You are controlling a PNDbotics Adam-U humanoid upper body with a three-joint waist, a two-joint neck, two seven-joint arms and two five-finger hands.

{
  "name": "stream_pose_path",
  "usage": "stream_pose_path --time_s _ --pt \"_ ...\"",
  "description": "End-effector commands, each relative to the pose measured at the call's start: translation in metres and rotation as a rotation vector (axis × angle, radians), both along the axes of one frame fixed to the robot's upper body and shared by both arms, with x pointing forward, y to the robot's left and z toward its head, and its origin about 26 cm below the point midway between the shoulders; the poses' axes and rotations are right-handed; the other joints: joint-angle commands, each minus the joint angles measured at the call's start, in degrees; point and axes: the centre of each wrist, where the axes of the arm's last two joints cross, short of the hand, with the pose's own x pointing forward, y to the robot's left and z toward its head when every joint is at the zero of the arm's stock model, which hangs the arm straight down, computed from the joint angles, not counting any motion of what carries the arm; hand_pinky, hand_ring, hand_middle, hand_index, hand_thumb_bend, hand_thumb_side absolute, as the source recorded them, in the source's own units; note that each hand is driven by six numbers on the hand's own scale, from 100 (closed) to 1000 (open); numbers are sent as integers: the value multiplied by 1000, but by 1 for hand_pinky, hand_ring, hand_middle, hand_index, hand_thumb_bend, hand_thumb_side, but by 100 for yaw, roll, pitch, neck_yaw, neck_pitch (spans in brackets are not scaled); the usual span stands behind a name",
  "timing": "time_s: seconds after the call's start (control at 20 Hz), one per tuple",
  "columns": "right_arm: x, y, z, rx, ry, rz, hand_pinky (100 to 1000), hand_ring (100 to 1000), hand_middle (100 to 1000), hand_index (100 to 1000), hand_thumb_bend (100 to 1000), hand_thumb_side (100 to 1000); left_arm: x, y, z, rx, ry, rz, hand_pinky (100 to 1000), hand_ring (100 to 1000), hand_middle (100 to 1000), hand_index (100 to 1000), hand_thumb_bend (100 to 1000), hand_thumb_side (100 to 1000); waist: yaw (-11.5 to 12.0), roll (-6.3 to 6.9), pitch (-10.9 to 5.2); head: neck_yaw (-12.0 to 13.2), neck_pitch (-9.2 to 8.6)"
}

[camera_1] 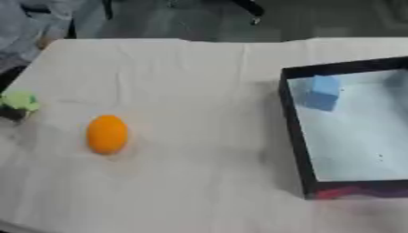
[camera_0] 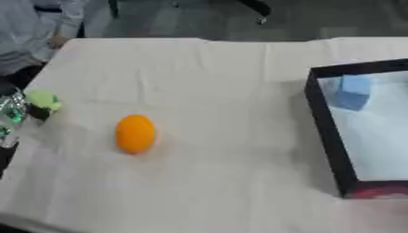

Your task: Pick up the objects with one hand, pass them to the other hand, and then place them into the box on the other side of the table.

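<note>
Matt cloth tbl cover [camera_0: 215, 82] — creased

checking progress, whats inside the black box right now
A light blue cube sits in the far left corner of the black box. The rest of the visible floor is bare; the box's right part runs out of view.

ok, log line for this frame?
orange: on table, left | blue cube: in box, right | green object: left edge | hands: only left in view

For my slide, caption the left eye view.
Orange ball lies on the cloth-covered table; a blue block sits inside the black-walled box.
</note>
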Motion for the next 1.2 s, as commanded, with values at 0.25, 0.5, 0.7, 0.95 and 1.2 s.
stream_pose_path --time_s 0.25,0.5,0.7,0.95,1.2 --pt "-4 -4 12 4 -18 -2 988 1000 988 962 580 290 -13 -7 46 104 -71 -121 836 671 584 439 212 100 60 -50 -359 -118 66" --pt "-4 -4 13 9 -9 5 988 1000 989 963 579 289 -22 -29 61 143 -116 -242 793 619 567 432 180 100 113 -50 -454 -279 118" --pt "-3 -2 15 0 -7 12 988 1000 992 964 580 293 -31 -53 69 109 -195 -387 790 584 546 427 142 100 142 -76 -508 -552 169" --pt "-3 3 20 -10 -16 42 987 1000 995 966 580 293 -40 -79 68 88 -265 -533 801 570 539 421 114 100 136 -123 -566 -978 270" --pt "-2 8 28 -9 -27 68 988 1000 1000 968 581 293 -48 -102 67 69 -323 -611 809 554 530 414 100 100 137 -138 -604 -1144 296"
